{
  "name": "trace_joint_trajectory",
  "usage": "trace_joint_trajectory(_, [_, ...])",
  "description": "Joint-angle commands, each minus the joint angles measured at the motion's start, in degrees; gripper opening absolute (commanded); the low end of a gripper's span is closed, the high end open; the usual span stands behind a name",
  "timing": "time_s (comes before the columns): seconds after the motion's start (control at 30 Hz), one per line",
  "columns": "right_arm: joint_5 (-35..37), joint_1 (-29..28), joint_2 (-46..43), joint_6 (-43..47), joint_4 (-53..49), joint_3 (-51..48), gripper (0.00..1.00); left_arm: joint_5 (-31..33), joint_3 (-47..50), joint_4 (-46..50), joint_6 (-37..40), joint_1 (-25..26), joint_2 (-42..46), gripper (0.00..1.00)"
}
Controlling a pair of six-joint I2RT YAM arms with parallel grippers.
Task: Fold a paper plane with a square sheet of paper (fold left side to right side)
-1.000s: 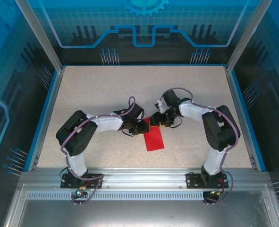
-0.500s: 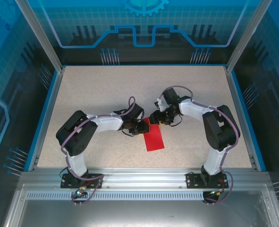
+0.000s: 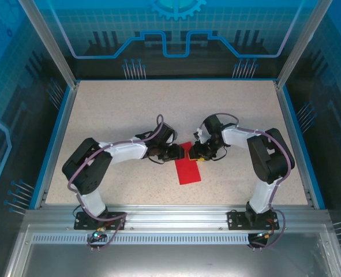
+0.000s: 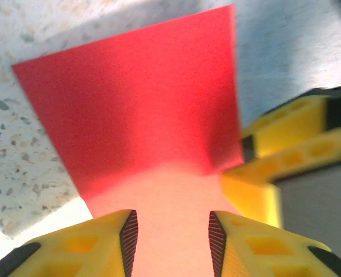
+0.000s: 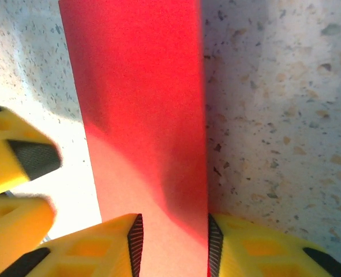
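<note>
Here, left end effector point(image 4: 169, 224) and right end effector point(image 5: 172, 234) each straddle the far end of the folded red paper point(image 3: 188, 171), jaws partly open, holding nothing.

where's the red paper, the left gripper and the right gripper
red paper point(image 5: 138, 75), right wrist view, middle of its top face
left gripper point(image 4: 173, 234), left wrist view, midway between its fingertips
right gripper point(image 5: 174, 239), right wrist view, midway between its fingertips
</note>
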State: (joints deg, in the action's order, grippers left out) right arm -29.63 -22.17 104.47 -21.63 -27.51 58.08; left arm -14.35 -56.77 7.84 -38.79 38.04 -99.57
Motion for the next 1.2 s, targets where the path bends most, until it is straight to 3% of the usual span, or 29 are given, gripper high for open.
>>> trace_joint_trajectory(0.0, [-4.1, 1.1, -1.9, -1.6, 0.7, -0.7, 0.35, -0.2, 0.7, 0.9, 3.6, 0.2, 5.9, 0.46])
trace_joint_trajectory(0.4, [-3.7, 1.0, -6.8, -2.6, -4.9, -2.0, 0.4, 3.3, 9.5, 0.2, 1.2, 0.2, 11.6, 0.5])
trace_joint_trajectory(0.9, [-1.9, -0.2, -7.8, -2.0, -6.5, -4.8, 0.44, 4.2, 8.9, 1.0, 1.8, 0.2, 11.3, 0.5])
trace_joint_trajectory(1.0, [3.2, -0.1, -7.7, -0.7, -8.1, -4.0, 0.51, 4.2, 8.9, 1.3, 1.9, 0.2, 11.6, 0.5])
trace_joint_trajectory(1.17, [3.7, -1.6, -7.3, -0.4, -8.9, -3.5, 0.57, 2.5, 9.1, 0.9, 1.4, 0.3, 11.7, 0.48])
